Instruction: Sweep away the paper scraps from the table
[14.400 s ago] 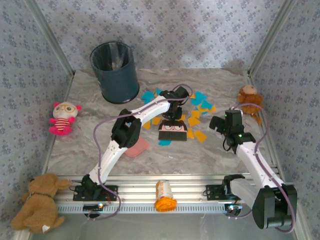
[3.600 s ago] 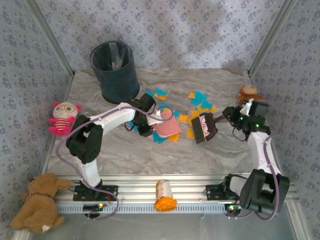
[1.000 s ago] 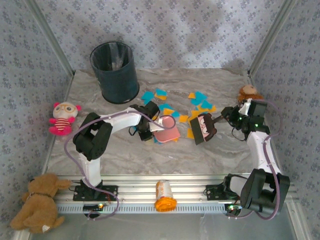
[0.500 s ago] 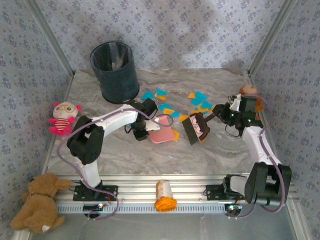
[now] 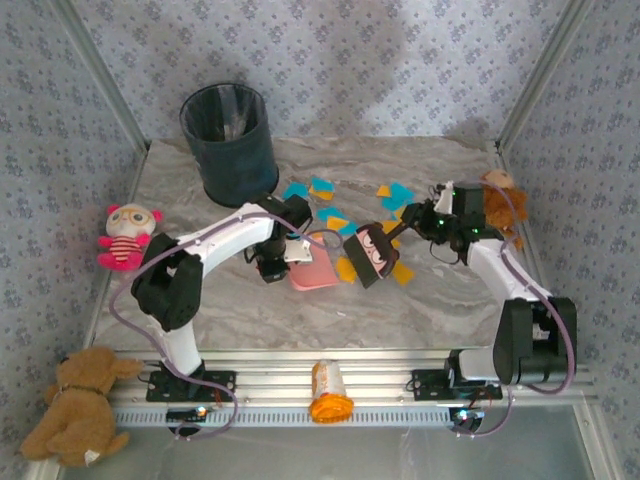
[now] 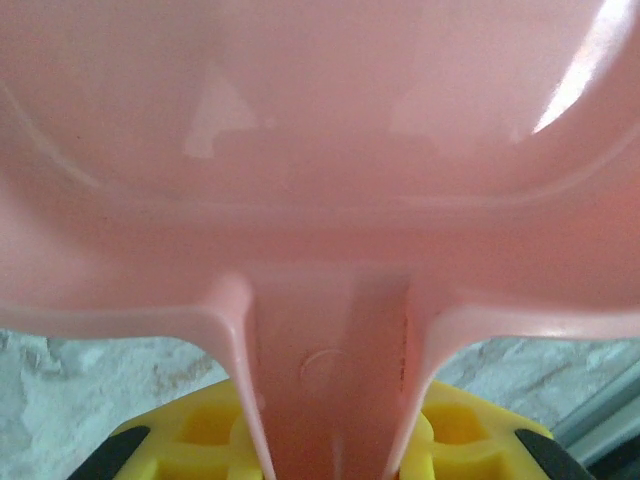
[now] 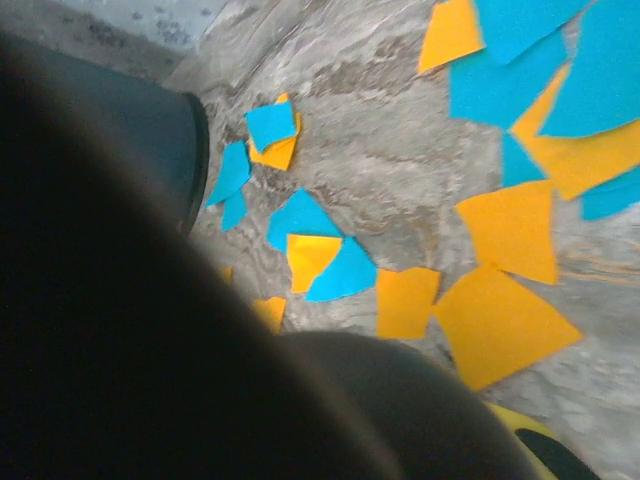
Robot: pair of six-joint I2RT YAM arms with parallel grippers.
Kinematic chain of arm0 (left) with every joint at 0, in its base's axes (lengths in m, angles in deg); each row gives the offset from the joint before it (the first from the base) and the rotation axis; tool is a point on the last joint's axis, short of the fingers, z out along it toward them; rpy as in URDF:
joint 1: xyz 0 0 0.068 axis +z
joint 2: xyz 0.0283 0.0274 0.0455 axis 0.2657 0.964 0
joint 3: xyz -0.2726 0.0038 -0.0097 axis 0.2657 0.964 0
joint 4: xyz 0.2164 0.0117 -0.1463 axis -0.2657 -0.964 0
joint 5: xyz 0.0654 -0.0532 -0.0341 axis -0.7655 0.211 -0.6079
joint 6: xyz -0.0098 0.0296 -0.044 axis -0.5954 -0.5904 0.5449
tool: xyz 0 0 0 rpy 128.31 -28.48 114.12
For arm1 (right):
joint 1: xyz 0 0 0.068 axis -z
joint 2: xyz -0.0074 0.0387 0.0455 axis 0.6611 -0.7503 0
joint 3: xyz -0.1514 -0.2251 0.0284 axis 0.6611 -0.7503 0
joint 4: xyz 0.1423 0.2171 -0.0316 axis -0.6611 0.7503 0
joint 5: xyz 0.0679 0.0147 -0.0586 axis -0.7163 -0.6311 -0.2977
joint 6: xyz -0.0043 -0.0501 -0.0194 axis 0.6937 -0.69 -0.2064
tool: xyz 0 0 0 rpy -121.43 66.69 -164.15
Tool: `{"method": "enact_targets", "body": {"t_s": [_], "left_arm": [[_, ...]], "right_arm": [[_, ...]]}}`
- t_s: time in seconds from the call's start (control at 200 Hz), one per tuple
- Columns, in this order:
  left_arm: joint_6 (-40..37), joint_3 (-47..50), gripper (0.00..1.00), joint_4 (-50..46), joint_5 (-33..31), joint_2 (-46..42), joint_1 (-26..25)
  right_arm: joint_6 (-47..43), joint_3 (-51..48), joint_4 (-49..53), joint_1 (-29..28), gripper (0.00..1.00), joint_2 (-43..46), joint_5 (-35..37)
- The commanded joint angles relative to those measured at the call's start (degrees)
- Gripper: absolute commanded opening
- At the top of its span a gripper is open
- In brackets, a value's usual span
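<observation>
Paper scraps [image 5: 396, 196], orange and blue, lie scattered across the far middle of the marble tabletop [image 5: 200, 300], between the dark bin [image 5: 230, 143] and the brown plush toy [image 5: 497, 200] at the right edge. A few sit just beside the pink dustpan [image 5: 312, 273].

In the past second my right arm [image 5: 490, 265] has swung the brush [image 5: 368, 252] leftward, from near the right-hand pile to just beside the pan's mouth. My left arm [image 5: 215, 240] meanwhile drew the pan a little nearer. One orange piece [image 5: 345, 268] now lies between brush and pan; another [image 5: 402, 272] is left behind the brush. I read that as a sweeping stroke closing on the pan, with most scraps still to be gathered. Whether any piece has crossed the pan's lip I cannot tell from above.

My left jaws are clenched on the dustpan's handle [image 6: 330, 380], which runs between the yellow pads [image 6: 200, 430]. My right jaws are clamped on the brush, whose dark bulk [image 7: 120, 300] blocks the near left of the wrist view, with scraps spread beyond it.
</observation>
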Motion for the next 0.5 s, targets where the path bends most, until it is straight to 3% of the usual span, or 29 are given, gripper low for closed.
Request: {"method": "enact_targets", "body": {"t_s": [0.0, 0.14, 0.365, 0.495], "left_arm": [[2.2, -0.2, 0.0, -4.4, -1.9, -6.4, 0.4], [4.3, 1.0, 0.0, -4.1, -0.1, -13.0, 0.4], [4.4, 7.7, 0.0, -4.1, -6.7, -20.0, -0.9], [2.3, 10.7, 0.0, -4.7, -6.6, -21.5, -0.9]], "right_arm": [[3.0, 3.5, -5.5, -3.2, 0.0, -2.8, 0.2], [3.3, 6.6, -6.3, -6.7, 0.0, -7.1, 0.5], [5.3, 8.9, -10.3, -11.0, 0.0, -12.4, -0.6], [6.3, 10.3, -12.0, -13.8, 0.0, -16.3, -1.6]]}}
